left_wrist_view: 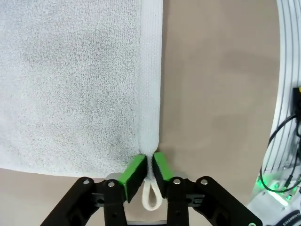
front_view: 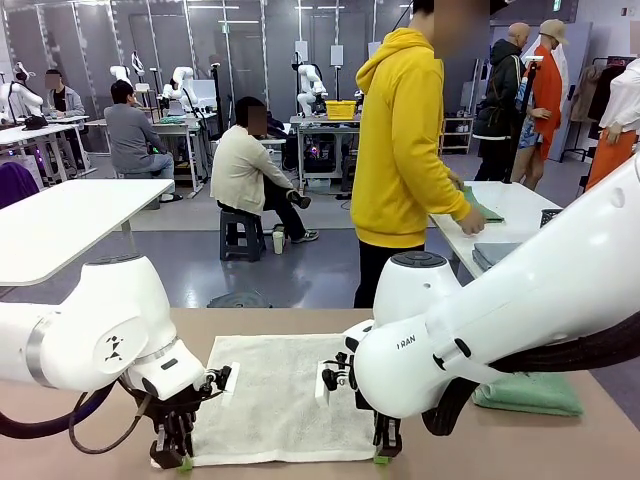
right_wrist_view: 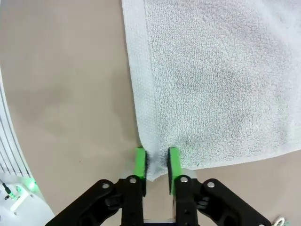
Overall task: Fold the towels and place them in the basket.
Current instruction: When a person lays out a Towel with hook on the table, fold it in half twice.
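A cream-white towel [front_view: 285, 395] lies spread flat on the brown table. My left gripper [front_view: 178, 460] is at its near left corner. In the left wrist view that gripper [left_wrist_view: 149, 170] is closing on the hem corner of the towel [left_wrist_view: 70, 84], and the white loop [left_wrist_view: 150, 200] hangs between the fingers. My right gripper [front_view: 385, 455] is at the near right corner. Seen from the right wrist, this gripper [right_wrist_view: 156, 162] is closing on the towel [right_wrist_view: 211, 84] at its corner. A folded green towel [front_view: 530, 393] rests on the table to the right. The basket is out of view.
A person in a yellow hoodie [front_view: 405, 150] stands beyond the table's far edge, turned to a white side table [front_view: 520, 205] at the right. Bare tabletop [front_view: 110, 440] runs along both sides of the spread towel.
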`<action>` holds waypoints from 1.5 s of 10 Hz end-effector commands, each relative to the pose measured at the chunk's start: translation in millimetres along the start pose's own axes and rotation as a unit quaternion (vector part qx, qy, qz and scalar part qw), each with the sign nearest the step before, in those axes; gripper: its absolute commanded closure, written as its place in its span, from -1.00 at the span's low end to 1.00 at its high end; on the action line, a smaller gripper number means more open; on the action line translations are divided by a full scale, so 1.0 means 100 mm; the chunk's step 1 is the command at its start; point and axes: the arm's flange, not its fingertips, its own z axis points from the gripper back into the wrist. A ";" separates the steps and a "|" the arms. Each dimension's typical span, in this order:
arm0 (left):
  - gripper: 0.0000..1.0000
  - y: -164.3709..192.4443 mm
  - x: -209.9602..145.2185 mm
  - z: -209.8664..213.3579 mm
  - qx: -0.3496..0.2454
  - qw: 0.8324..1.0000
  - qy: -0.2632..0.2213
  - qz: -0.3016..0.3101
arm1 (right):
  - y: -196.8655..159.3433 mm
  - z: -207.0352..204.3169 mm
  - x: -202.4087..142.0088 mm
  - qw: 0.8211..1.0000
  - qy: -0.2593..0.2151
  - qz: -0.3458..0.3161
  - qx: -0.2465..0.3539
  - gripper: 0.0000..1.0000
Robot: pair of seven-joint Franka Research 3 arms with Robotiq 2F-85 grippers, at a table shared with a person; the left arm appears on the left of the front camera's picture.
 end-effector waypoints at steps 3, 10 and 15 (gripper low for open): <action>1.00 -0.06 0.00 0.01 0.006 1.000 0.014 -0.006 | 0.05 0.09 0.02 1.000 0.008 -0.018 0.011 1.00; 1.00 -0.11 0.08 0.55 0.004 1.000 -0.009 0.003 | 0.03 0.54 0.05 1.000 -0.019 -0.018 -0.012 1.00; 1.00 -0.09 0.07 0.53 0.016 1.000 -0.007 -0.005 | 0.00 0.57 0.06 1.000 -0.016 -0.014 -0.021 1.00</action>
